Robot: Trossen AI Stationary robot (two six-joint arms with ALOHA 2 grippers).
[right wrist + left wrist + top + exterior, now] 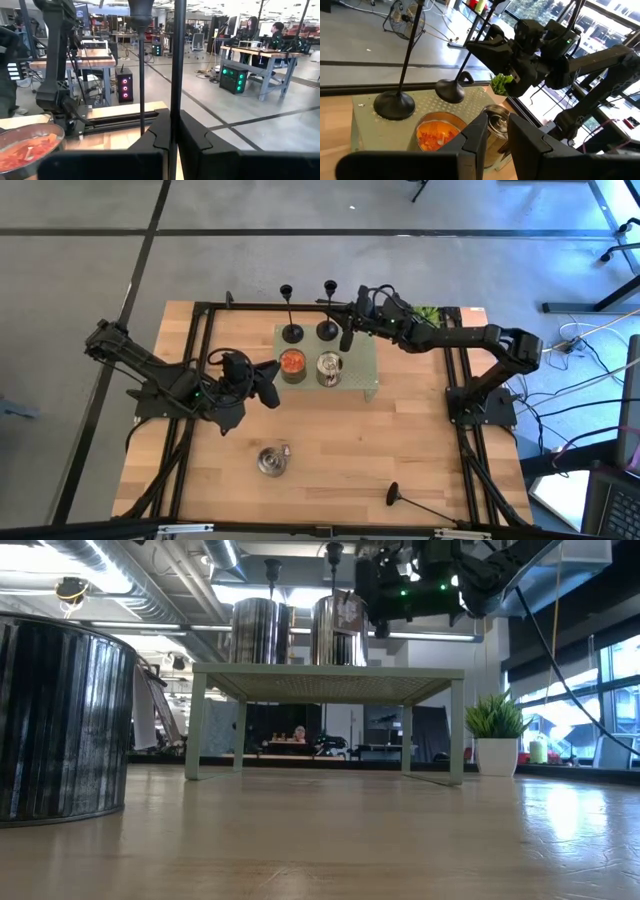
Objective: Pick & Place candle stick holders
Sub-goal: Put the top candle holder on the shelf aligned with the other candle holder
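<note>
Upper centre of the high view: right gripper (346, 338) with fingers (192, 137) clamped on the thin stem of a black candle stick holder (328, 330), base resting on the green mesh stand (367, 380) beside a second holder (291, 332). Third holder (394, 494) lying on the bench (400, 440), lower right. Left gripper (268, 384) left of the cans, fingers slightly apart, empty.

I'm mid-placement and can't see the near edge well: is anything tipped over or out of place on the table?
Yes. One candle stick holder lies flat on its side near the table's front right edge, while two others stand upright on the green rack. The right gripper is shut on the stem of the second holder there. A can sits alone toward the front.
</note>
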